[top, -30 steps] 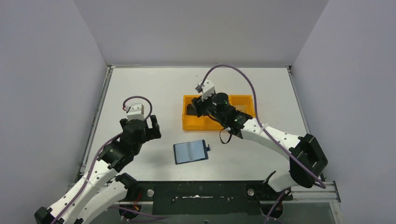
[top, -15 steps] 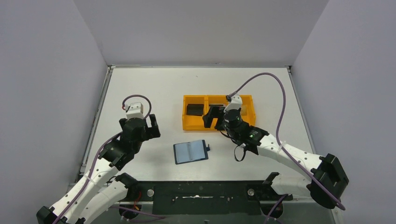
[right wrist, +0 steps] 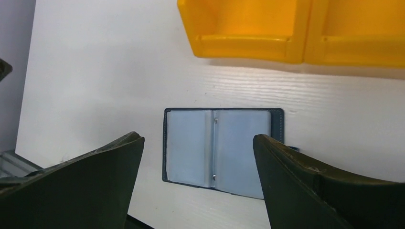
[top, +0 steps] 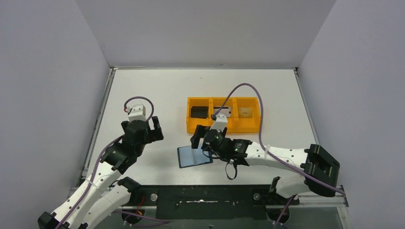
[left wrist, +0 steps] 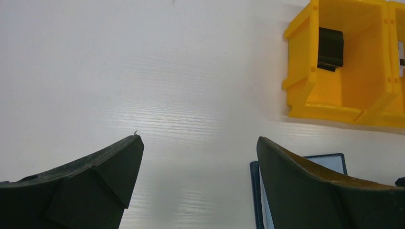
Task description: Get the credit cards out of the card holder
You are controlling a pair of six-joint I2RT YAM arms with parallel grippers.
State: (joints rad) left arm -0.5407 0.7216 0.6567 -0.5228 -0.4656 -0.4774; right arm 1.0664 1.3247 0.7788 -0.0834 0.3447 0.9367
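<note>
Two arms share the table (top: 143, 90). On the left, the left gripper (left wrist: 198, 143) hovers with its jaws spread wide and nothing between them, unmoved from a second ago. Its wrist view catches only a corner of the card holder (left wrist: 329, 163); the rest is cut off behind a finger.

Near the middle, the card holder (right wrist: 222, 150) lies open and flat in front of the orange tray (top: 248, 127), blue-grey pockets up, in the same spot as before. The right gripper (right wrist: 198, 138) hangs directly above it, apart from it, jaws wide and empty. From above, that gripper hides the holder's far right corner and tab. A second ago it was over the tray.

In the tray, a black card (top: 199, 112) lies in the left compartment. A silver-grey card (top: 228, 112) in the middle is crossed by a cable and hard to read, and a gold-tan card (top: 245, 112) is on the right.
</note>
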